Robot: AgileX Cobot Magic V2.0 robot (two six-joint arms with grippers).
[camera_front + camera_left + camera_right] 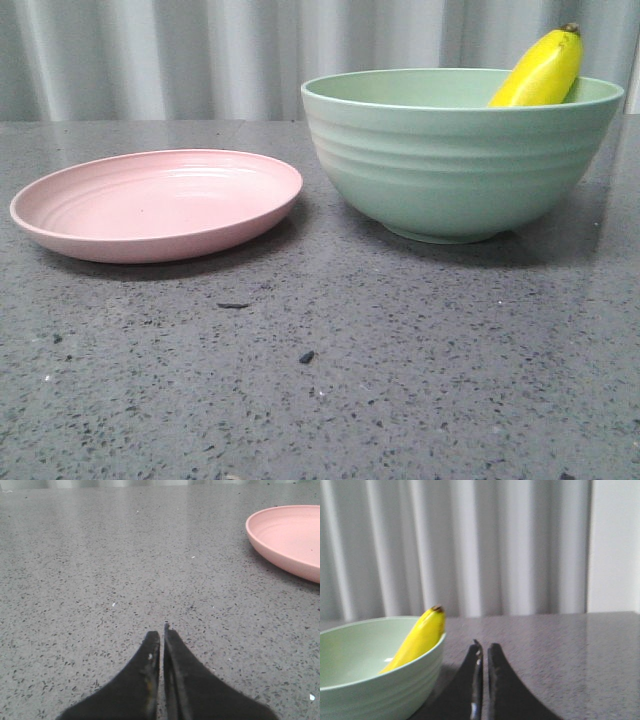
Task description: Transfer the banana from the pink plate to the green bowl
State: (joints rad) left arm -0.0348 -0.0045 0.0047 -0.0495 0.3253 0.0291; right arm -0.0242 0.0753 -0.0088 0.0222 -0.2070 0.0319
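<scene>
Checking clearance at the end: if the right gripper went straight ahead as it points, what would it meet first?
Apparently nothing: the right gripper, shut, points past the green bowl over bare table toward the curtain; depth is unclear.

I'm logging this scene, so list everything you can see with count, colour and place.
banana: one, bright yellow with a dark tip, leaning inside the green bowl, its end poking above the rim
green bowl: one, pale sage green, ridged, right side of the table
pink plate: one, pale pink, nothing on it, left of the bowl
table: one, grey speckled, under everything
curtain: one, pale grey, behind the table
left end effector: one, black, shut, low over bare table beside the plate
right end effector: one, black, shut, beside the bowl
</scene>
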